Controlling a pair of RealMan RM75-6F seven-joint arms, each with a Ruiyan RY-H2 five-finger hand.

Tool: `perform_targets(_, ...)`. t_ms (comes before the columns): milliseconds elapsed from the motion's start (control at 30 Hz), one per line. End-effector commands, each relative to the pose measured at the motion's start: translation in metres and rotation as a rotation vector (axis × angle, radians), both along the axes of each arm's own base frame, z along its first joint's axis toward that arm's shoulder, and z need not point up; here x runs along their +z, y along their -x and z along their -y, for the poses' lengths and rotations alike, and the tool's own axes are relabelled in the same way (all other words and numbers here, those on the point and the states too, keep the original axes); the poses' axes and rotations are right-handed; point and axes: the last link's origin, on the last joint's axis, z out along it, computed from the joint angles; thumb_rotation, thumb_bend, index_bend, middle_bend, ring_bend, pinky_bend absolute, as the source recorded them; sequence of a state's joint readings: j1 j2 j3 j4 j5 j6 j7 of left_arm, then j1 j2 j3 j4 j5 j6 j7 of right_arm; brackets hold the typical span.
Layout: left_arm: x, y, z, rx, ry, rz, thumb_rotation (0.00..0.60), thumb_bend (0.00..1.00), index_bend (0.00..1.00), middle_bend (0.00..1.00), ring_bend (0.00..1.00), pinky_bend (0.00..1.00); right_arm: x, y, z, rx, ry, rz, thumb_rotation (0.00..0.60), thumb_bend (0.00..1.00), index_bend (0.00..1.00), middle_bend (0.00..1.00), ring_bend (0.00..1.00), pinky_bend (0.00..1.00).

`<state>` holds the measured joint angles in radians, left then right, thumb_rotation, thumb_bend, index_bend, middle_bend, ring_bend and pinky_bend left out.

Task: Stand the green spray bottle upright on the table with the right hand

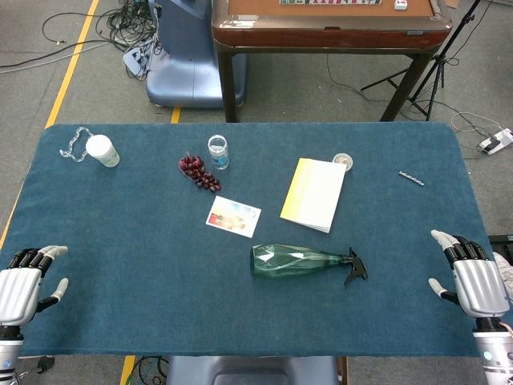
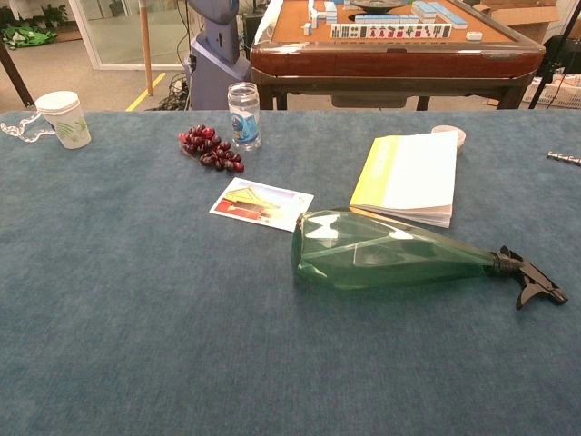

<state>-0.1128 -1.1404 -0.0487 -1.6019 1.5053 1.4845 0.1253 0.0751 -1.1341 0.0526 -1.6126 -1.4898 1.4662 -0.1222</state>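
Note:
The green spray bottle (image 1: 298,261) (image 2: 390,252) lies on its side near the table's front middle, its black trigger head (image 1: 355,265) (image 2: 533,277) pointing right. My right hand (image 1: 473,278) hovers over the table's right front edge, fingers spread and holding nothing, well to the right of the bottle. My left hand (image 1: 24,281) hovers over the left front edge, also empty with fingers apart. The chest view shows neither hand.
A yellow-and-white booklet (image 1: 314,193) lies just behind the bottle, a picture card (image 1: 233,216) to its left. Grapes (image 1: 198,171), a small jar (image 1: 218,151), a paper cup (image 1: 103,150), a small round lid (image 1: 342,160) and a pen-like item (image 1: 411,177) sit farther back.

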Motion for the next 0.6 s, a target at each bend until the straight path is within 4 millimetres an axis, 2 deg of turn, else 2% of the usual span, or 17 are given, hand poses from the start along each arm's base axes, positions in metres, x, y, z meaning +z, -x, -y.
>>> perform_targets(33, -0.001, 0.0, 0.0, 0.001, 0.003, -0.003, 0.6, 0.36, 0.25, 0.26, 0.24, 0.18, 0.0, 0.0, 0.0, 0.002, -0.002, 0.001, 0.6, 0.15, 0.17, 0.22, 0.16, 0.23)
perform_targets(600, -0.001, -0.001, 0.003, 0.001, 0.001, -0.005, 0.6, 0.36, 0.25, 0.26, 0.24, 0.18, -0.009, -0.013, 0.006, 0.068, -0.071, 0.007, 0.6, 0.15, 0.17, 0.22, 0.16, 0.23)
